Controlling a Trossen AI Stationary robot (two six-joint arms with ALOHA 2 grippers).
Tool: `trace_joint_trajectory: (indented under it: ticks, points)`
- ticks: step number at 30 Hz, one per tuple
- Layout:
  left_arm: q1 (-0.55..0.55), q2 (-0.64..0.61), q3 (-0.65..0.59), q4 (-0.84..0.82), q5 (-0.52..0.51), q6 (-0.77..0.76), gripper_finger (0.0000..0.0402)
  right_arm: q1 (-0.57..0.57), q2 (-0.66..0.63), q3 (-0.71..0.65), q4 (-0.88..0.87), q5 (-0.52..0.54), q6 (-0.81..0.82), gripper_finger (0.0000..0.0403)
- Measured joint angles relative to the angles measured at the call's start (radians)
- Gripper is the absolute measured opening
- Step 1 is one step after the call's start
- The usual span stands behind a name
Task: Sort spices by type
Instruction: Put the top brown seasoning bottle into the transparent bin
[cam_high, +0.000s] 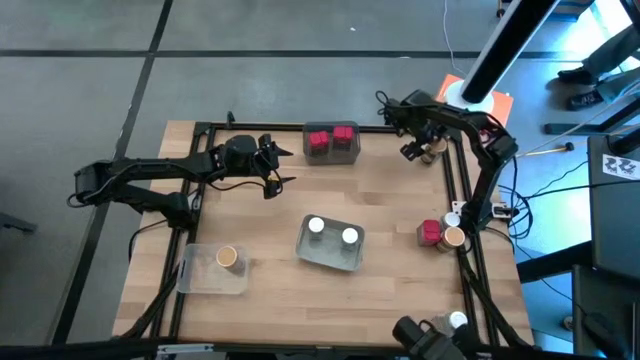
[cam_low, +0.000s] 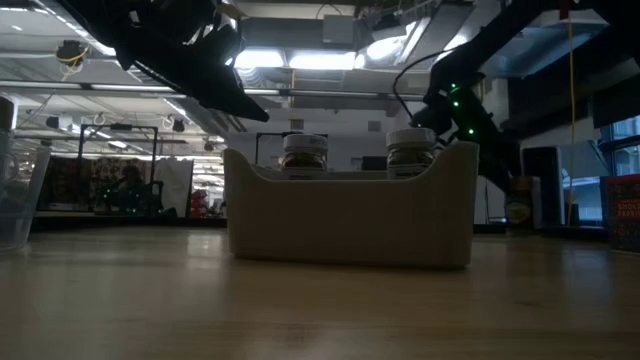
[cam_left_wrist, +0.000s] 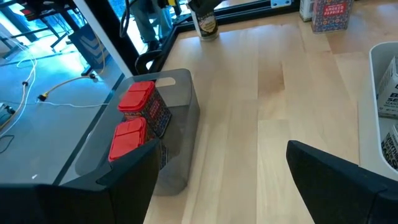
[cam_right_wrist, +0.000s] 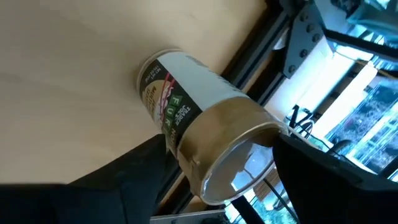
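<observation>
The round tan-lidded spice jar with a white label (cam_right_wrist: 199, 140) stood at the far right corner of the pale wooden tabletop (cam_high: 390, 210), between the fingers of the right end effector (cam_high: 428, 148). Only the right wrist view showed those fingers closely flanking the jar's lid; firm contact could not be confirmed. From above, the jar was mostly hidden under that arm.

The left end effector (cam_high: 275, 165) hovered released, holding nothing, near the dark grey rectangular tray (cam_high: 332, 143) at the far edge, which held two red blocky jars (cam_left_wrist: 135, 118). The white rectangular tray (cam_high: 330, 245) at the centre held two round white-topped jars (cam_high: 333, 231); the low view showed their labels above its wall. The clear rectangular tray (cam_high: 210, 272) near left held one tan-topped jar (cam_high: 228, 257). A red blocky jar (cam_high: 431, 233) and another tan-topped jar (cam_high: 453, 238) stood touching at the right edge.

The low view showed a dim room with ceiling lights beyond the tabletop.
</observation>
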Motion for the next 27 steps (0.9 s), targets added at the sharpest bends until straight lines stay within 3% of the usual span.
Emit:
trace_joint_trajectory:
  ticks: [12, 27]
  points:
    - [0.000, 0.000, 0.000, -0.005, 0.000, 0.000, 0.0329, 0.105, -0.030, 0.156, -0.061, -0.060, -0.017, 0.0289]
    - [0.000, 0.000, 0.001, -0.031, 0.000, 0.009, 0.0329, -0.029, -0.113, 0.098, -0.054, -0.128, -0.039, 0.0289]
